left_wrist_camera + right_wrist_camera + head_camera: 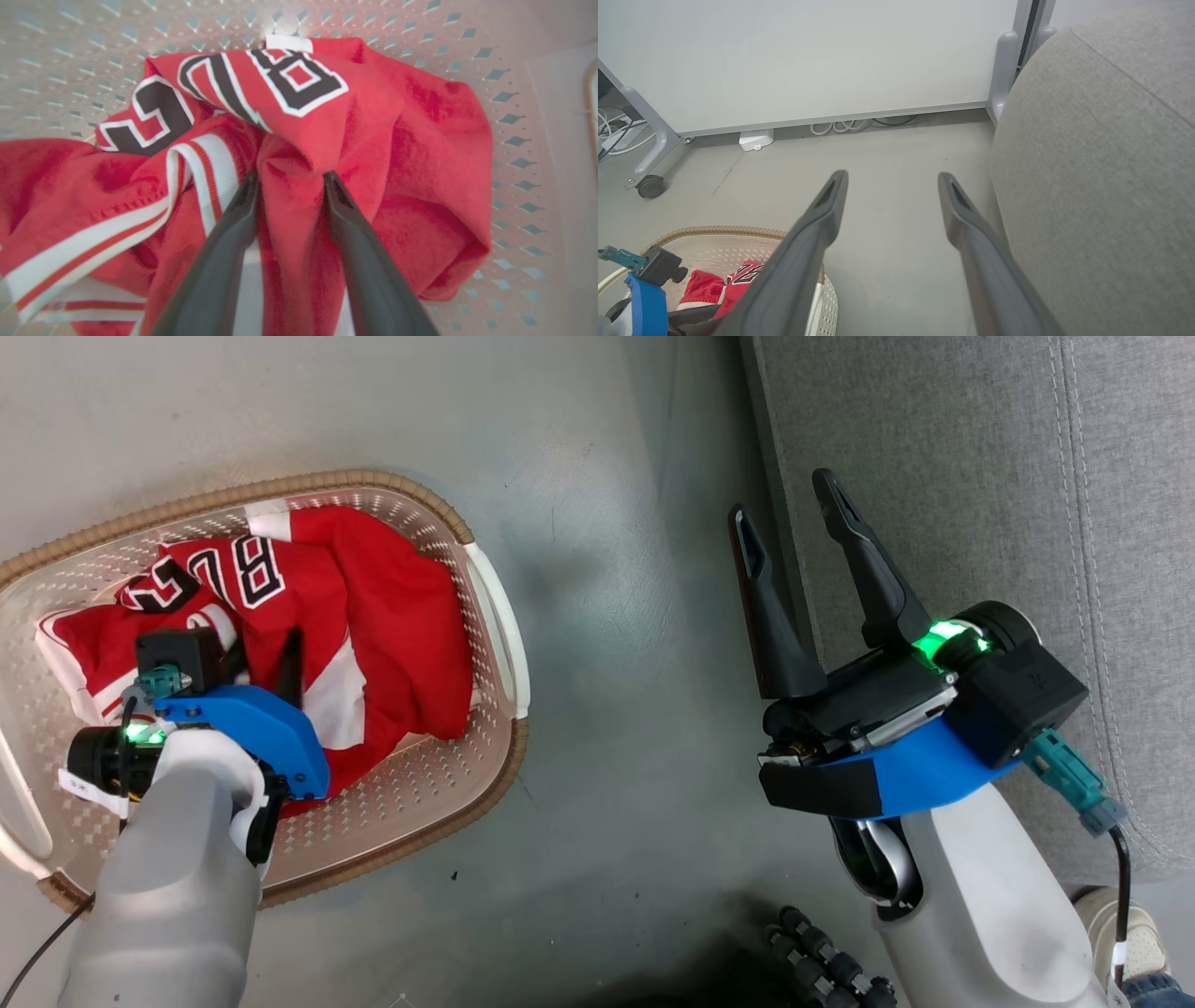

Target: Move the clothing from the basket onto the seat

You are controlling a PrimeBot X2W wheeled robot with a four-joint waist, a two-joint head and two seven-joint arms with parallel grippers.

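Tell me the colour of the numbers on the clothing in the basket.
Numbers are black, outlined in white, on red clothing; best in the left wrist view.

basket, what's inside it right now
Crumpled red clothing with white stripes and black numerals lies in the basket, and the left gripper reaches in, fingers astride a fold. Whatever lies beneath the fabric, more garments or bare basket bottom, is covered.
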